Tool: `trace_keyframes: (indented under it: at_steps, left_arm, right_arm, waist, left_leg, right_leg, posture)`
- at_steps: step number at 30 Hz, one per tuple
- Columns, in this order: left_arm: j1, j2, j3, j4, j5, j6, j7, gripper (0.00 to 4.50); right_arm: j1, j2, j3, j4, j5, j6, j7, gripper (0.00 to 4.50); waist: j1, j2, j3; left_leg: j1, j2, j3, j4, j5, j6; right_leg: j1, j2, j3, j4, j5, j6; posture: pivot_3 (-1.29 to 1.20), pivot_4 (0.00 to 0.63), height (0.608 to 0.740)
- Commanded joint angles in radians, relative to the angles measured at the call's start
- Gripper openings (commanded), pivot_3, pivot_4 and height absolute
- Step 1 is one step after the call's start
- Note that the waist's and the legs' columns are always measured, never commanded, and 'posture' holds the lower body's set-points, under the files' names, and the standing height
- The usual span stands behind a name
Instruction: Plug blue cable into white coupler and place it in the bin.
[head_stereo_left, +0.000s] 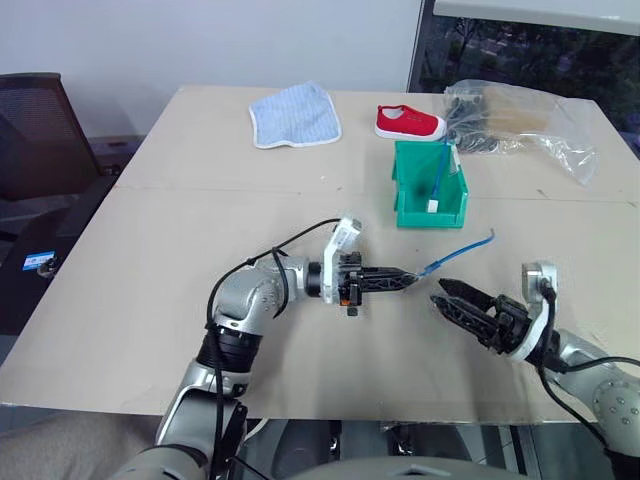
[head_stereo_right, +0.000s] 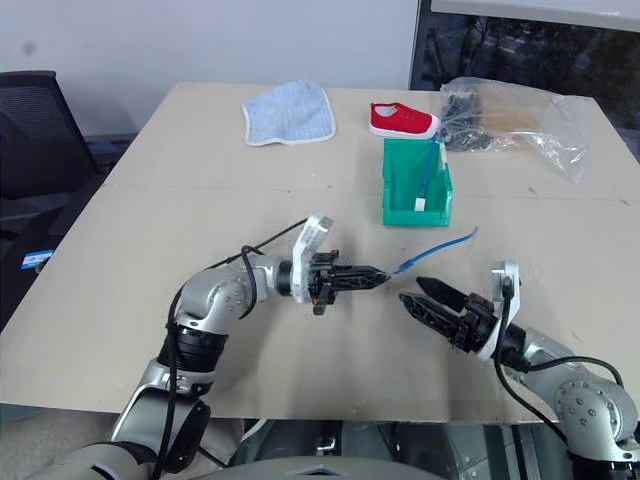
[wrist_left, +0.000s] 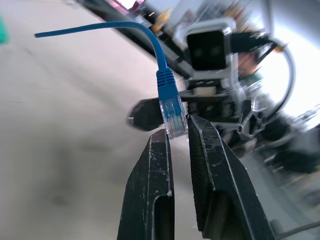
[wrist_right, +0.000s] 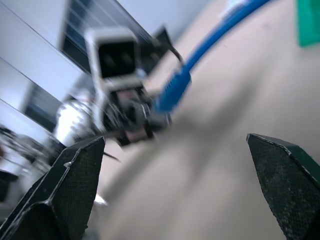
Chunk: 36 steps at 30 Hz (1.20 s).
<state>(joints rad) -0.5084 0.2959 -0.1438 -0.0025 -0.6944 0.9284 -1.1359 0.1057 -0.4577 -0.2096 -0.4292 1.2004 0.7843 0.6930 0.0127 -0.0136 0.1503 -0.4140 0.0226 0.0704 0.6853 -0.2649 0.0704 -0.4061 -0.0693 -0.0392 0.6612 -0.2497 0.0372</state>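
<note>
The left gripper (head_stereo_left: 402, 277) reaches in level above the desk (head_stereo_left: 150, 260), and its fingers (wrist_left: 155, 165) are pinched together on the clear plug of the blue cable (wrist_left: 167, 95). The plug sticks out past the fingertips, and the rest of the cable arcs away in the air toward the bin (head_stereo_left: 405, 195), its far end free. The right gripper (head_stereo_left: 447, 292) faces the left one from just beside it, its fingers (wrist_right: 75, 170) spread wide and holding nothing; the plug hangs between the two grippers, apart from the right fingers. The bin stands farther back on the desk and holds another blue cable with a white coupler (head_stereo_left: 433, 206) on its lower end.
</note>
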Motion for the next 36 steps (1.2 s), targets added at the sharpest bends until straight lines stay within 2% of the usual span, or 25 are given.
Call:
trace_keyframes:
  at_steps: [1, 6, 9, 13, 16, 17, 21, 23, 24, 26, 27, 28, 30, 31, 36]
  left_arm:
    - [-0.008, 0.005, 0.026, -0.052, -0.087, 0.062, -0.017, 0.04]
    - [-0.015, 0.013, 0.019, -0.055, -0.113, 0.086, -0.019, 0.04]
    - [-0.016, 0.012, 0.017, -0.051, -0.110, 0.084, -0.010, 0.00]
    - [-0.010, 0.020, 0.010, -0.057, -0.103, 0.080, -0.011, 0.00]
    - [-0.011, 0.026, 0.001, -0.054, -0.089, 0.063, -0.013, 0.00]
    - [-0.011, 0.027, 0.000, -0.054, -0.087, 0.056, -0.014, 0.00]
    - [-0.003, 0.030, -0.016, -0.059, -0.069, 0.009, -0.022, 0.00]
    - [0.003, 0.035, -0.025, -0.062, -0.066, 0.004, -0.023, 0.91]
    - [0.007, 0.040, -0.030, -0.070, -0.061, -0.002, -0.023, 1.19]
    - [0.020, 0.034, -0.029, -0.087, -0.034, -0.049, 0.004, 2.26]
    - [0.027, 0.029, -0.026, -0.095, -0.015, -0.080, 0.023, 2.99]
    - [0.040, 0.033, -0.020, -0.123, -0.008, -0.106, 0.029, 3.32]
    - [0.060, 0.047, 0.003, -0.189, -0.013, -0.132, 0.045, 4.28]
    - [0.067, 0.054, 0.016, -0.218, -0.020, -0.138, 0.056, 4.48]
    - [0.126, 0.157, 0.073, -0.406, -0.024, -0.145, 0.116, 4.48]
  right_arm:
    - [-0.044, -0.016, -0.003, -0.052, 0.094, 0.030, 0.001, 4.50]
    - [-0.086, -0.016, 0.018, -0.041, 0.108, 0.043, -0.016, 4.50]
    - [-0.094, -0.016, 0.011, -0.030, 0.123, 0.043, -0.019, 3.62]
    - [-0.084, -0.022, 0.007, -0.030, 0.136, 0.044, -0.021, 1.80]
    - [-0.075, -0.030, 0.015, -0.032, 0.128, 0.048, -0.016, 0.24]
    - [-0.073, -0.031, 0.016, -0.031, 0.129, 0.048, -0.017, 0.04]
    - [-0.074, -0.035, 0.017, -0.028, 0.130, 0.048, -0.021, 0.04]
    - [-0.079, -0.036, 0.016, -0.025, 0.129, 0.047, -0.026, 0.00]
    - [-0.082, -0.036, 0.014, -0.021, 0.129, 0.047, -0.029, 0.00]
    - [-0.087, -0.040, 0.009, -0.010, 0.128, 0.048, -0.025, 0.00]
    - [-0.091, -0.042, 0.006, -0.002, 0.128, 0.048, -0.023, 0.00]
    - [-0.097, -0.042, -0.002, 0.013, 0.131, 0.046, -0.022, 0.00]
    - [-0.111, -0.042, -0.012, 0.039, 0.137, 0.045, -0.018, 0.00]
    - [-0.117, -0.044, -0.015, 0.048, 0.138, 0.046, -0.016, 0.00]
    - [-0.142, -0.060, -0.026, 0.090, 0.127, 0.055, 0.010, 0.00]
  waist:
    - [0.000, 0.000, 0.000]
    - [0.001, 0.000, 0.000]
    - [0.001, 0.000, 0.000]
    - [0.001, 0.000, 0.000]
    - [0.001, 0.000, 0.000]
    - [0.001, 0.000, 0.000]
    - [0.001, 0.000, 0.000]
    - [0.001, 0.000, 0.000]
    - [0.001, 0.000, 0.000]
    - [0.001, 0.000, 0.000]
    - [0.001, 0.000, 0.000]
    - [0.001, 0.000, 0.000]
    - [0.001, 0.000, 0.000]
    - [0.001, 0.000, 0.000]
    - [0.002, 0.000, 0.000]
  left_leg:
    - [0.000, 0.000, 0.000, 0.000, 0.000, 0.000]
    - [0.000, -0.001, 0.000, 0.000, 0.000, 0.000]
    - [0.000, 0.000, 0.000, 0.000, 0.000, 0.000]
    - [0.000, 0.000, 0.000, 0.000, 0.000, 0.000]
    - [0.000, 0.000, 0.000, 0.000, 0.000, 0.000]
    - [0.000, 0.000, 0.000, 0.000, 0.000, 0.000]
    - [0.000, 0.000, 0.000, 0.000, 0.000, 0.000]
    - [0.000, 0.000, 0.000, 0.000, 0.000, 0.000]
    - [0.000, 0.000, 0.000, 0.000, 0.000, 0.000]
    - [0.000, 0.000, 0.000, 0.000, 0.000, 0.000]
    - [0.000, 0.000, 0.000, 0.000, 0.000, 0.000]
    - [0.000, 0.000, 0.000, -0.001, 0.000, 0.000]
    - [-0.001, 0.000, 0.000, -0.001, 0.000, 0.000]
    - [-0.001, 0.000, 0.000, -0.001, 0.000, 0.000]
    - [-0.001, 0.000, 0.000, -0.001, 0.000, 0.000]
  right_leg:
    - [0.000, 0.000, 0.000, 0.000, 0.000, 0.000]
    - [0.000, 0.005, 0.001, 0.000, 0.000, 0.000]
    - [0.000, 0.005, 0.001, 0.000, 0.000, 0.000]
    - [0.000, 0.005, 0.001, -0.001, 0.000, 0.000]
    - [0.000, 0.005, 0.001, -0.001, 0.000, 0.000]
    - [0.000, 0.004, 0.001, -0.001, 0.000, 0.000]
    - [0.000, 0.003, 0.001, -0.001, 0.000, 0.000]
    - [0.000, 0.001, 0.001, -0.001, 0.000, 0.000]
    - [0.000, 0.001, 0.001, -0.001, 0.000, 0.000]
    - [0.000, 0.001, 0.001, -0.001, 0.000, 0.000]
    - [0.000, 0.001, 0.001, -0.001, 0.000, 0.000]
    - [0.000, 0.000, 0.001, -0.001, 0.000, 0.000]
    - [0.000, -0.001, 0.001, -0.002, 0.000, 0.000]
    - [0.000, -0.001, 0.001, -0.002, 0.000, 0.000]
    - [-0.001, -0.001, 0.001, -0.001, 0.000, -0.001]
  posture:
    - [0.00, 0.150, 0.740]
    - [0.00, 0.150, 0.740]
    - [0.00, 0.150, 0.740]
    - [0.00, 0.150, 0.740]
    - [0.00, 0.150, 0.740]
    - [0.00, 0.150, 0.740]
    - [0.00, 0.150, 0.740]
    - [0.00, 0.150, 0.740]
    - [0.00, 0.150, 0.740]
    - [0.00, 0.150, 0.740]
    - [0.00, 0.150, 0.740]
    - [0.00, 0.150, 0.740]
    - [0.00, 0.150, 0.740]
    - [0.00, 0.150, 0.740]
    - [0.00, 0.150, 0.740]
